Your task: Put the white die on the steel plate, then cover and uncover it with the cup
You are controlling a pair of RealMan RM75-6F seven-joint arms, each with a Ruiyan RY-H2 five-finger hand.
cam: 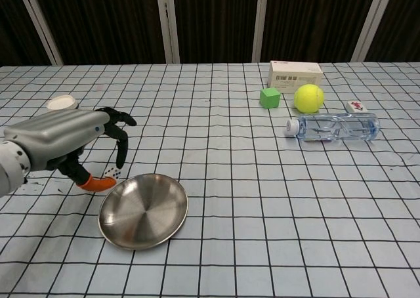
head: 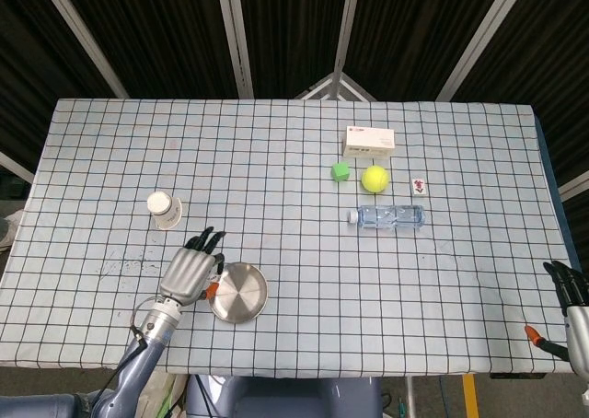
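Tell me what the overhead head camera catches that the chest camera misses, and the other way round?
Only the head view shows the right hand, low at the table's right edge, and the whole table outline.

Only the chest view shows the white die, pinched by the left hand just beside the steel plate; from above the hand hides it.

Both show the left hand, steel plate, cup, though the chest view shows only its top, green cube, tennis ball, water bottle, white box and small tile.
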